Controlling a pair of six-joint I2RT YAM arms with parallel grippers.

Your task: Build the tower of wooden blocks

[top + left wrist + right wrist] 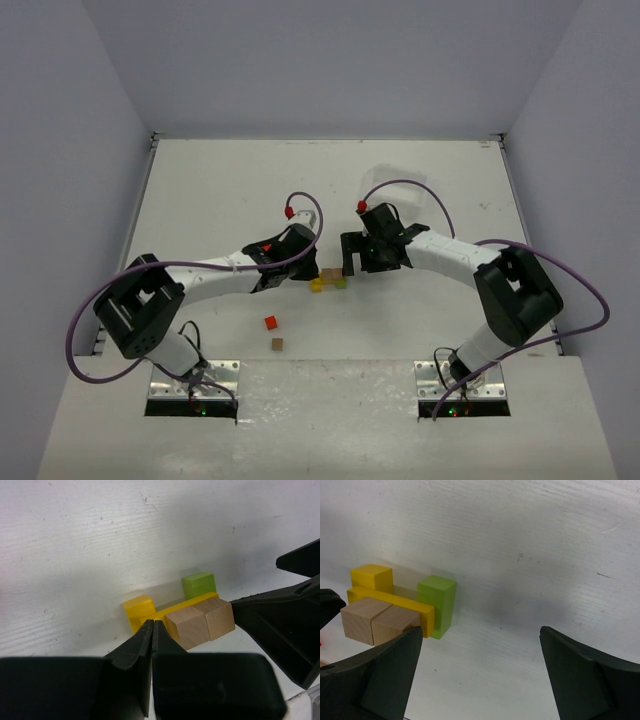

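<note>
Tower (329, 279) sits mid-table, btwn the two grippers, and it's low. Green block (437, 605) stands upright at one end, yellow block (371, 577) at the other. A yellow bar (390, 604) lies across the top of both. Two plain wood cubes (187, 627) sit side by side, touching each other; can't tell what the cubes rest on. L gripper (152, 626) is right at the tower, jaws pressed together w/ nothing btwn them. Its tips are just beside the nearer cube and the yellow block; contact not clear. R gripper (480, 632) comes in from the opp side, jaws wide apart, holding nothing. One finger (390, 675) is just beside the right end of the cubes, the other (580, 680) well off over bare table (530, 555). L arm (200, 275) stretches from its base at near-left, forearm angled inward toward centre. R arm (460, 255) mirrors it from near-right, elbow bent, wrist turned toward the tower. Purple cables (85, 320) loop off both. Loose pieces: red block (270, 322) and brown block (277, 344) lie nearer the bases, close to each other but apart, well away from the tower. Far side, right of centre, there's a faint clear tray (405, 180); what's in it, can't tell.
</note>
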